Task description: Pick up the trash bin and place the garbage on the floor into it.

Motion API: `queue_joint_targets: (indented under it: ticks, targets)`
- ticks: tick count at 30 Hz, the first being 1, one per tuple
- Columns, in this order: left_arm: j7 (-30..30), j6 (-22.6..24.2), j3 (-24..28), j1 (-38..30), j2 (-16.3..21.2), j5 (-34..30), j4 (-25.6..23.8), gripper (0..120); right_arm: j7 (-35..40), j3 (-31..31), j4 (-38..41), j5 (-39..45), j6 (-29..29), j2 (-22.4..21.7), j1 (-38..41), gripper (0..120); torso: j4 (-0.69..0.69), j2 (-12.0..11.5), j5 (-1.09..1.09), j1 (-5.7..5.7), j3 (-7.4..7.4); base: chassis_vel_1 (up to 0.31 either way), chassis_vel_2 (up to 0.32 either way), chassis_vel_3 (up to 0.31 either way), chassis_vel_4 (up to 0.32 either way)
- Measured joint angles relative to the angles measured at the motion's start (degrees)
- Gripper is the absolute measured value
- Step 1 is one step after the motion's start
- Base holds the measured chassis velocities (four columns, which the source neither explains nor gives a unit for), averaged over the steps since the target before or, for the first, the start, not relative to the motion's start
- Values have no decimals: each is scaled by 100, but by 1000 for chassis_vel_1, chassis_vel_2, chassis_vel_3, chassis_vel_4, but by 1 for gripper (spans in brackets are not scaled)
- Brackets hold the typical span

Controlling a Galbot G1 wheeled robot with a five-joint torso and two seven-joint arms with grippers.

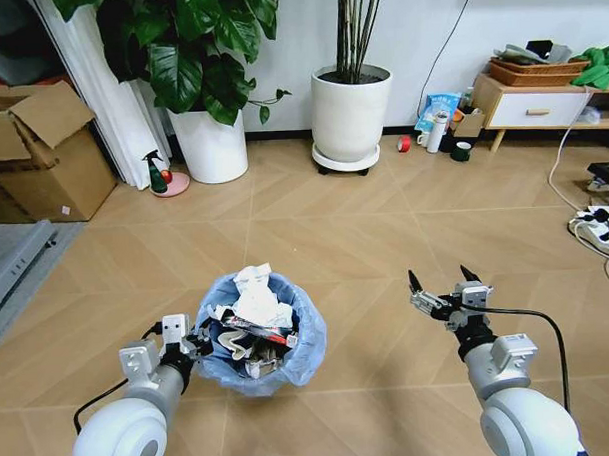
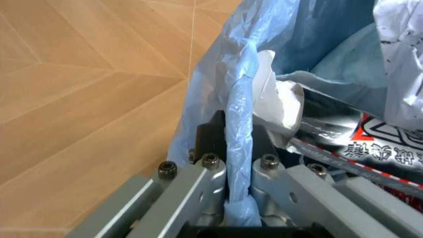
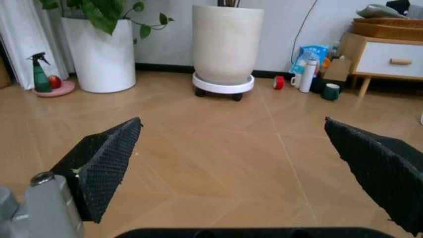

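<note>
The left gripper (image 1: 200, 342) clamped the trash bin (image 1: 297, 363) rim; the right gripper (image 1: 441, 281) hung open above the floor (image 1: 365, 236).

A black wrapper with red and white markings (image 2: 390, 148) lying among the garbage in the trash bin (image 2: 218, 99) carries a row of printed characters in an East Asian script — too skewed and partly hidden to read. Nothing else bears legible text.
</note>
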Motion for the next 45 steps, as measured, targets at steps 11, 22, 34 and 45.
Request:
queue_joint_targets:
  ticks: [11, 22, 34, 45]
  targets:
    - [16, -4, -5, 17, -16, 26, -2, 0, 4, -9, -20, 2, 0, -6, 27, 100, 0, 0, 1, 0, 0, 142, -112, -140, 116]
    - [24, -11, 1, 22, -40, 61, -8, 0, 7, 6, -29, 4, 11, -37, 34, 100, -1, 0, 1, 1, 0, 145, -12, -151, 15]
    - [25, -23, -22, 62, -41, 85, -43, 0, 23, -34, -41, 45, 10, -84, 85, 100, 0, 0, 0, 1, 0, 169, -4, -178, 8]
    - [28, -34, -24, 85, -73, 131, -68, 0, 23, -33, -42, 68, 19, -107, 85, 100, -1, 0, 1, 0, -1, 143, -153, -147, 155]
